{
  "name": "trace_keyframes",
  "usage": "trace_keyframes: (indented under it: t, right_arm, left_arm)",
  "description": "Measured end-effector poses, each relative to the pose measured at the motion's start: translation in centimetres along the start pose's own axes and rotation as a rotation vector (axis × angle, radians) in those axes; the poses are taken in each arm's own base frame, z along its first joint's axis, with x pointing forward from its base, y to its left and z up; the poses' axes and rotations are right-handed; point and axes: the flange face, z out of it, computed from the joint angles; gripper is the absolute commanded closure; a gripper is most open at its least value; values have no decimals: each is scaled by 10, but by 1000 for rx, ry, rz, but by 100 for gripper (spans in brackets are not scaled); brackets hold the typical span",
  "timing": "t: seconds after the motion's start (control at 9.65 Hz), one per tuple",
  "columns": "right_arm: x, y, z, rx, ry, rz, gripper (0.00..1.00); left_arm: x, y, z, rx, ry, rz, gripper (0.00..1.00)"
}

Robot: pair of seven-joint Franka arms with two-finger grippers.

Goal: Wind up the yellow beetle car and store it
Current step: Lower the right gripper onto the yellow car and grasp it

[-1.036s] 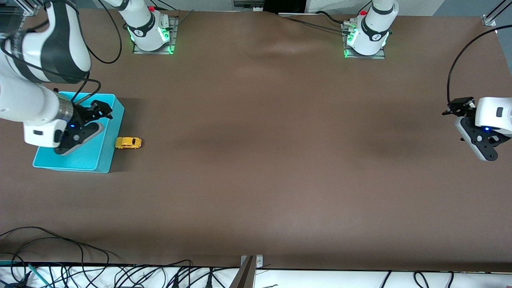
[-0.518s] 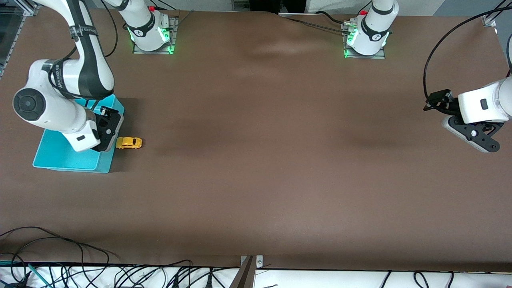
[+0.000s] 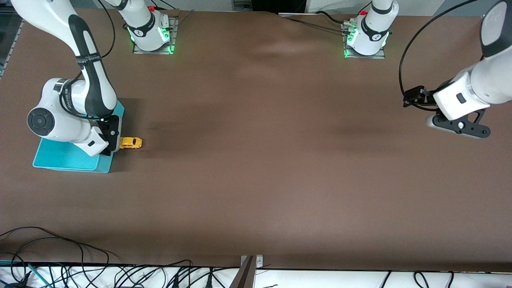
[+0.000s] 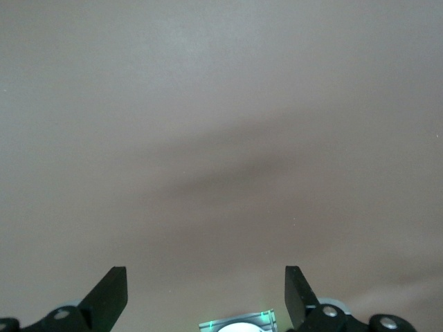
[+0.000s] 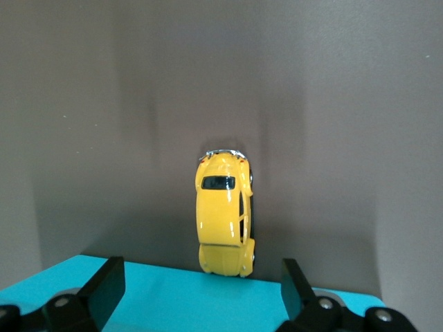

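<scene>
Since the earlier frame, right arm swung in from over the turquoise bin (image 3: 68, 160) toward the bin's edge by the yellow beetle car (image 3: 131, 143); right gripper (image 5: 201, 290) now hung over that edge w/ jaws spread wide, nothing held. Car sat on the brown table (image 3: 260, 160), just beside the bin wall, on the side toward the left arm's end. Left gripper (image 4: 206, 294) shifted inward over bare table at the left arm's end, jaws spread, empty.

high front cam facing the robots, whole table (image 3: 256, 160), right wrist cam close on yellow beetle car (image 5: 225, 214) at 6 o'clock, shared with front (image 3: 131, 143), left wrist cam just bare tabletop
</scene>
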Motion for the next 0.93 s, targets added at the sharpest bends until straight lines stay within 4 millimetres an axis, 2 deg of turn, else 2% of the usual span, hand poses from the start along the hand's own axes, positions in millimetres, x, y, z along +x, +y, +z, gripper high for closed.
trace_keyframes:
  t: [0.31, 0.62, 0.73, 0.83, 0.93]
  right_arm:
    - [11, 8, 16, -33, -9, -19, 0]
    - [12, 4, 42, -34, -16, -23, 0]
    - [12, 1, 48, -39, -17, -22, 5]
    - [11, -2, 54, -44, -18, -22, 35]
    - [11, -4, 57, -47, -19, -21, 54]
  left_arm:
    - [-26, -2, 3, 3, 41, -28, 0]
    - [-48, 4, -10, 16, 68, -70, 0]
    - [-51, 3, -14, 16, 75, -109, 0]
    - [-53, 4, -16, 16, 81, -128, 0]
    - [-54, 9, -18, 17, 85, -125, 0]
